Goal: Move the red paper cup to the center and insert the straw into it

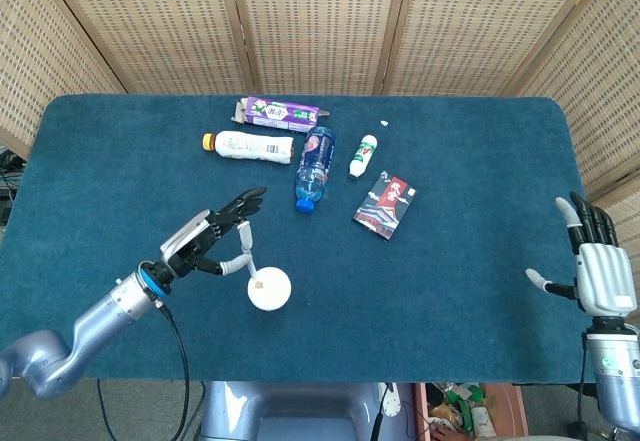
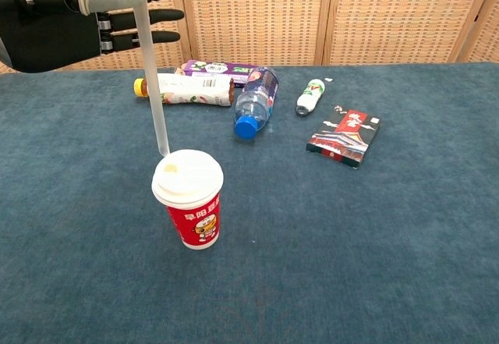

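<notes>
The red paper cup (image 2: 194, 221) with a white lid (image 1: 269, 288) stands upright on the blue table, left of the middle. My left hand (image 1: 208, 244) pinches a translucent straw (image 2: 150, 79) near its top, other fingers spread. In the chest view the left hand (image 2: 58, 18) is at the upper left, and the straw hangs almost upright with its lower tip just above the lid's far-left rim. My right hand (image 1: 596, 271) hovers open at the table's right edge, holding nothing.
Across the far half of the table lie a purple packet (image 1: 280, 113), a white bottle with a yellow cap (image 1: 250, 145), a blue water bottle (image 1: 314, 165), a small white bottle (image 1: 362, 155) and a red-and-black packet (image 1: 385, 202).
</notes>
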Robot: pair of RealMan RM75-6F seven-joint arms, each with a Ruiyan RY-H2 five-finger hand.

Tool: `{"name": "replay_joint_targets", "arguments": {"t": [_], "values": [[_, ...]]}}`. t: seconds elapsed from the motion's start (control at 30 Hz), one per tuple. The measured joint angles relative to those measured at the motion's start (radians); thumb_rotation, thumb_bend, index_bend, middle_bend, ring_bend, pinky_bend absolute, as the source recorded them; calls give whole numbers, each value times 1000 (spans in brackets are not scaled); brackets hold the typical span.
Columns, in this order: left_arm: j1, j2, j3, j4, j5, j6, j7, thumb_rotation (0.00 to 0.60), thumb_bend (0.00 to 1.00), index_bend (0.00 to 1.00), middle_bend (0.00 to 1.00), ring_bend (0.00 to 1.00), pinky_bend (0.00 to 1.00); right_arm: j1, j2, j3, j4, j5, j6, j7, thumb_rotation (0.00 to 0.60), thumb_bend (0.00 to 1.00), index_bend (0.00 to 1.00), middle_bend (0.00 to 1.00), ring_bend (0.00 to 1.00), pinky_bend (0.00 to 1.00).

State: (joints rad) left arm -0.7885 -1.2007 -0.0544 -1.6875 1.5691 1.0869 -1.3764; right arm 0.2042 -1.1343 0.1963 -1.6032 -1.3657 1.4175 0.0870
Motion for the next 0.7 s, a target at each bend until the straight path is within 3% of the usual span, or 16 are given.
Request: {"name": "replay_joint_targets", "arguments": {"t": [0.7], "values": [[-2,-64,-5,46,21,-25,9,600,437,643,0,0,0,-3,4,2,2,1,2,12,600,0,0,0,0,0]]}}
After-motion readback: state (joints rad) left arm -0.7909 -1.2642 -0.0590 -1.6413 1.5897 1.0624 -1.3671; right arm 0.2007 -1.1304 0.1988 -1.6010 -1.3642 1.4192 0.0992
